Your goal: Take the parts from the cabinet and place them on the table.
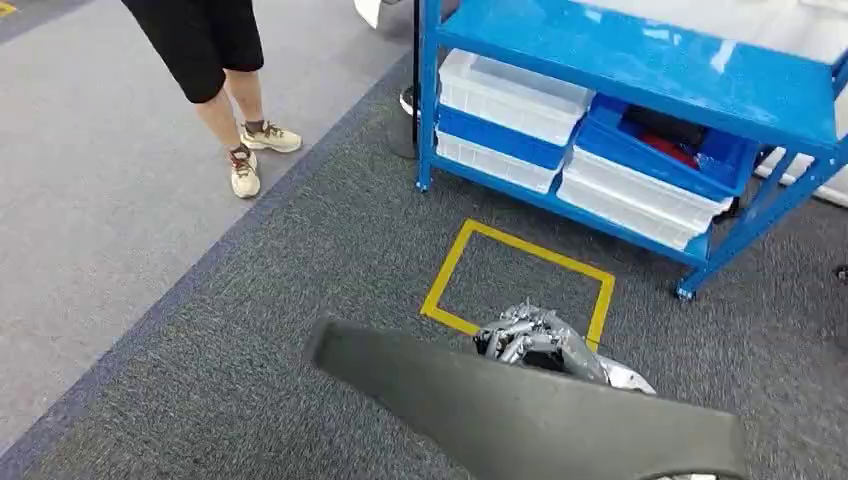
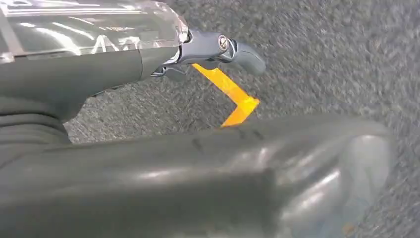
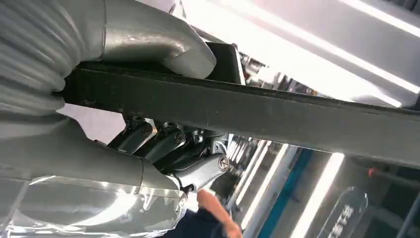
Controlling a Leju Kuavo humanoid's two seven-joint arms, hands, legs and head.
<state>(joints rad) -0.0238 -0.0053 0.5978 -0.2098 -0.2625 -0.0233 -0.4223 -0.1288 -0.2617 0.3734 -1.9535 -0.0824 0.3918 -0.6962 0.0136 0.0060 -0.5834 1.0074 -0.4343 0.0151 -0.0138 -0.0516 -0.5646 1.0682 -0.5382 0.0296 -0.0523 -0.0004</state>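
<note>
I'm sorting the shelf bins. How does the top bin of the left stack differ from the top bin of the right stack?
The left top bin is white, while the right top bin is blue. The blue bin shows red and dark contents; nothing can be seen inside the white one. Both sit on other bins on the blue rack's lower shelf.

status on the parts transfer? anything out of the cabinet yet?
Done: a long dark grey part already looks taken out. In hand: the right hand grips it, fingers wrapped under its edge. The left hand is close above it; grip unclear. Left: no table in sight, so placing remains. The blue rack holds its bins.
</note>
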